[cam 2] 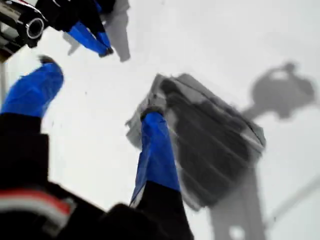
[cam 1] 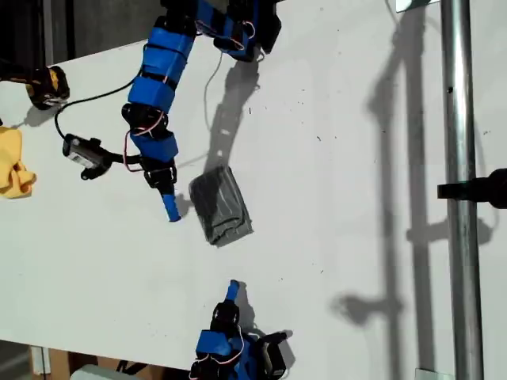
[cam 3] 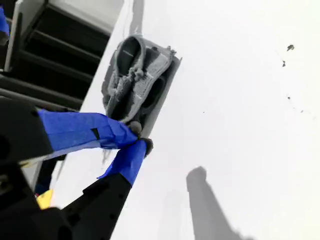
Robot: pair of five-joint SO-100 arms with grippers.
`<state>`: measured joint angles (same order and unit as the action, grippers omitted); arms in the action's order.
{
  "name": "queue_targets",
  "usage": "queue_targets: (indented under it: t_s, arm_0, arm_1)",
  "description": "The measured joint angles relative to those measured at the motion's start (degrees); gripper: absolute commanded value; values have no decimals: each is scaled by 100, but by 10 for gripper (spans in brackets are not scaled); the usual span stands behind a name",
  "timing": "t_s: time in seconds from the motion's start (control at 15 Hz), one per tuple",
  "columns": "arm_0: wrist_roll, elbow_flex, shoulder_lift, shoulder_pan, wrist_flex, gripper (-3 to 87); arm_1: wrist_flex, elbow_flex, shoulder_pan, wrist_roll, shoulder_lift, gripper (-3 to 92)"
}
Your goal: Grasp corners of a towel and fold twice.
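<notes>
Exterior view
Towel: folded grey bundle on the white table, between both grippers.
First gripper: near the view's bottom edge, apart from the towel.
Second gripper: just beside the towel, on the view's left.

First wrist view
First gripper: jaws wide apart, nothing held.
Towel: blurred, lying ahead of the fingers.

Second wrist view
Second gripper: fingertips together, nothing held.

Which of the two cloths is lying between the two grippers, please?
The folded grey towel; the yellow cloth sits apart at the exterior view's left edge.
</notes>
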<state>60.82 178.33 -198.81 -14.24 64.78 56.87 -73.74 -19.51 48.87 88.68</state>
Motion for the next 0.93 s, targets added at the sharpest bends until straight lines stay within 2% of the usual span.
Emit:
queue_targets:
  t_s: [0.2,0.27,0.4,0.6,0.67,0.8,0.93]
  arm_0:
    - [-105,9,0,18,-343,-14]
    - [-185,9,0,35,-343,22]
    - [-97,9,0,149,-53,-18]
    - [-35,9,0,448,-9,-18]
    - [114,9,0,396,88,-18]
    - [914,9,0,26,765,-18]
    - [703,9,0,18,896,-18]
  arm_1:
    - [1169,-1951,-176,378,2232,-2]
    - [1450,-2733,-185,712,2997,-2]
    - [1538,-4465,-70,1354,4438,-2]
    - [1477,-6908,237,2285,6486,-2]
    - [1564,-7567,413,2602,7207,-2]
    - [2021,-8455,483,3155,8587,-1]
    - [2373,-9211,756,3823,9747,114]
